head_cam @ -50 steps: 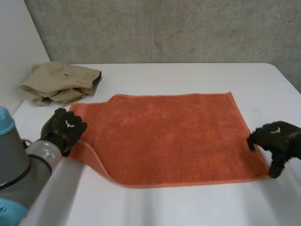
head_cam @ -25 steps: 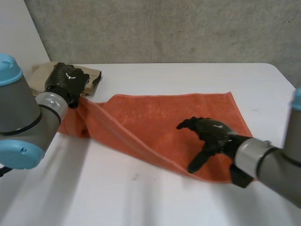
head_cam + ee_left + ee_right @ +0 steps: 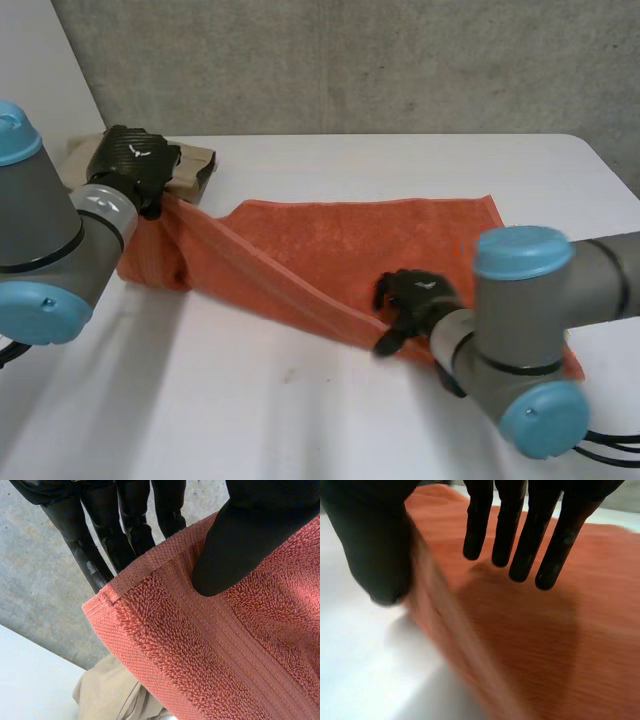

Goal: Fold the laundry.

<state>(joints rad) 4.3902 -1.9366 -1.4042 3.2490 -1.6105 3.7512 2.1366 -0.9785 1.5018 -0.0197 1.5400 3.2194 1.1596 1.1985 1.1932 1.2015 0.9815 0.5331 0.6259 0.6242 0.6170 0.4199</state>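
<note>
Left hand (image 3: 135,165), upper left of frame: thumb and fingers pinch a hemmed corner of the orange towel (image 3: 370,245), holding it off the desk (image 3: 300,420), probably to carry it over for a fold. Right hand (image 3: 412,295), lower centre: fingers straight, thumb apart, straddling the taut ridge and clamping nothing; contact unclear. The right arm hides the towel's right side in part.

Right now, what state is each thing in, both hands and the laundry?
Towel: one corner lifted, rest lying on the table.
Left hand: shut on the towel's lifted corner.
Right hand: open, fingers straight, at the towel's near edge.
Beige clothes: bunched in a heap.
</note>
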